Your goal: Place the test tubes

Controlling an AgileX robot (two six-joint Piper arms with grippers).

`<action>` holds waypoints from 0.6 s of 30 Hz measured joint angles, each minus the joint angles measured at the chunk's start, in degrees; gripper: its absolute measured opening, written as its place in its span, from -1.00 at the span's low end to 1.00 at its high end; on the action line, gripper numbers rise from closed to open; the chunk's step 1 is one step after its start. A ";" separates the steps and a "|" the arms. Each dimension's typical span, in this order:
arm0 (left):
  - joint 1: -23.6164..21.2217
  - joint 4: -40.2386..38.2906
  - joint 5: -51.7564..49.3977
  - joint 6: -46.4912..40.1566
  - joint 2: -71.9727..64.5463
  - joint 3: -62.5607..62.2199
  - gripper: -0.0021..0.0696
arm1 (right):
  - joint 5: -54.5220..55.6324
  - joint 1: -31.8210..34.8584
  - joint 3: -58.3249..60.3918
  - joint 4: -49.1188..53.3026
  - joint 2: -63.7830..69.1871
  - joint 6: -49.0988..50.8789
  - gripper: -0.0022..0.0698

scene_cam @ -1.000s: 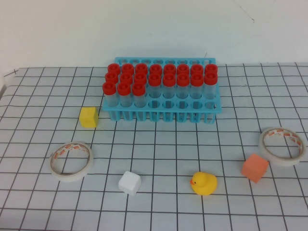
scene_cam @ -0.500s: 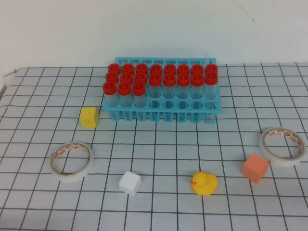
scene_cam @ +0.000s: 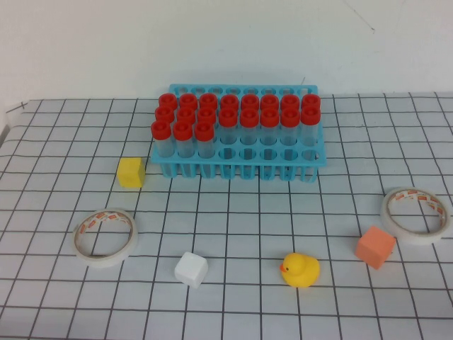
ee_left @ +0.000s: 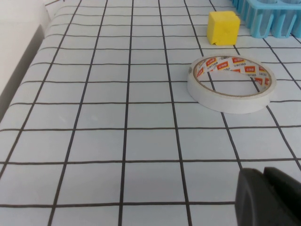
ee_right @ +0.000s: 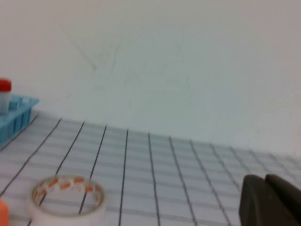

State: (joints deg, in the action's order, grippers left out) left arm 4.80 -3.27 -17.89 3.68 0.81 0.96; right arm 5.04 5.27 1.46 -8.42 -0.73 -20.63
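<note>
A blue rack (scene_cam: 241, 167) stands at the back middle of the gridded table, holding several red-capped test tubes (scene_cam: 228, 118). Its front row has three tubes at the left and open holes to the right. Neither arm shows in the high view. My left gripper (ee_left: 264, 178) is shut and empty, low over the table near a tape roll (ee_left: 230, 83) and the rack's end (ee_left: 268, 16). My right gripper (ee_right: 265, 184) is shut and empty too, above the table's right side, with one red-capped tube (ee_right: 4, 94) far off.
A yellow cube (scene_cam: 131, 172) sits left of the rack, a tape roll (scene_cam: 105, 236) at the front left. A white cube (scene_cam: 191, 269) and yellow duck (scene_cam: 299, 270) lie in front. An orange cube (scene_cam: 374, 246) and a second tape roll (scene_cam: 415, 214) are at the right.
</note>
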 joint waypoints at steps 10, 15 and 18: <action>0.00 0.00 0.00 -0.22 0.00 0.00 -0.95 | -14.80 0.00 0.09 3.18 0.00 6.55 -0.94; 0.00 0.00 0.00 -0.32 0.00 0.00 -0.95 | -24.68 0.00 -0.28 13.40 0.00 19.19 -0.94; 0.00 0.00 0.00 -0.32 0.00 0.00 -0.95 | -25.27 0.00 -0.38 15.73 0.00 21.86 -0.94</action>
State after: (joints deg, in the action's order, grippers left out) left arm 4.80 -3.27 -17.89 3.36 0.81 0.96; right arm -20.22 5.27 1.08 7.31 -0.73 1.22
